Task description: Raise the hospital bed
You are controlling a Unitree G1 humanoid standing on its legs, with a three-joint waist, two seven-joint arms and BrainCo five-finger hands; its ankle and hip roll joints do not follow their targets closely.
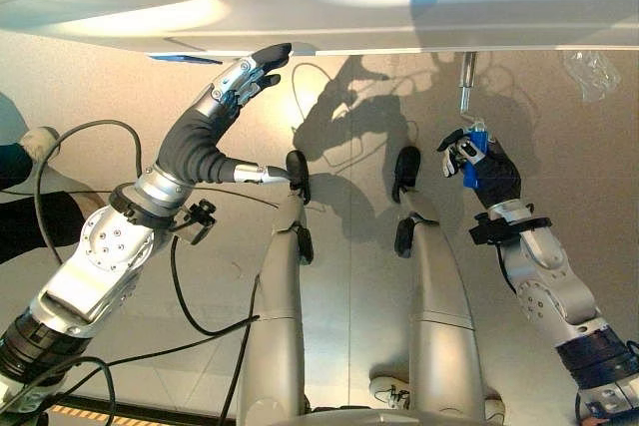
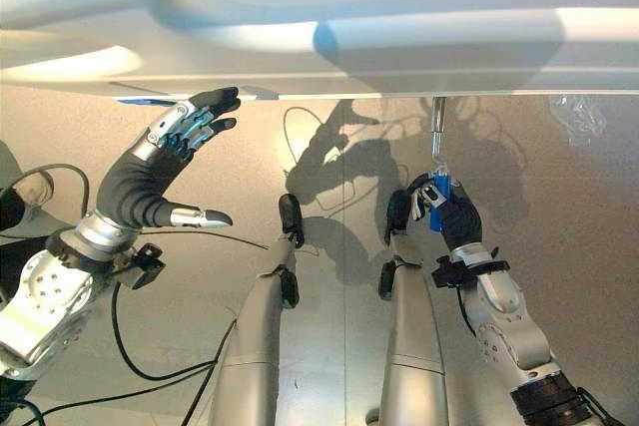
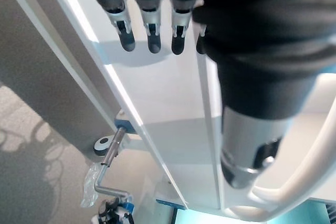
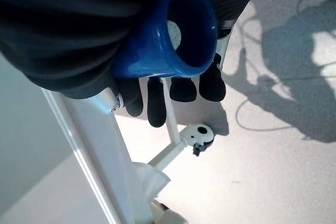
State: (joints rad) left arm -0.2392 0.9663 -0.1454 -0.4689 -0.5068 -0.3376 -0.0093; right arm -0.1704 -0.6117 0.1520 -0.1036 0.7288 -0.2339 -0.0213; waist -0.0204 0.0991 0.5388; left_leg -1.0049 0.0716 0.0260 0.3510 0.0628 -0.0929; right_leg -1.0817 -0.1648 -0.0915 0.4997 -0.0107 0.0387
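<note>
Curled tight around the blue handle of the metal crank, right hand, thumb side toward the bed. Held so probably because turning this crank lifts the bed. Hanging down from the underside of the white bed footboard, just above. Straight and spread, not holding anything, left hand, fingertips close to the footboard's lower edge, perhaps for steadying; contact not certain.
</note>
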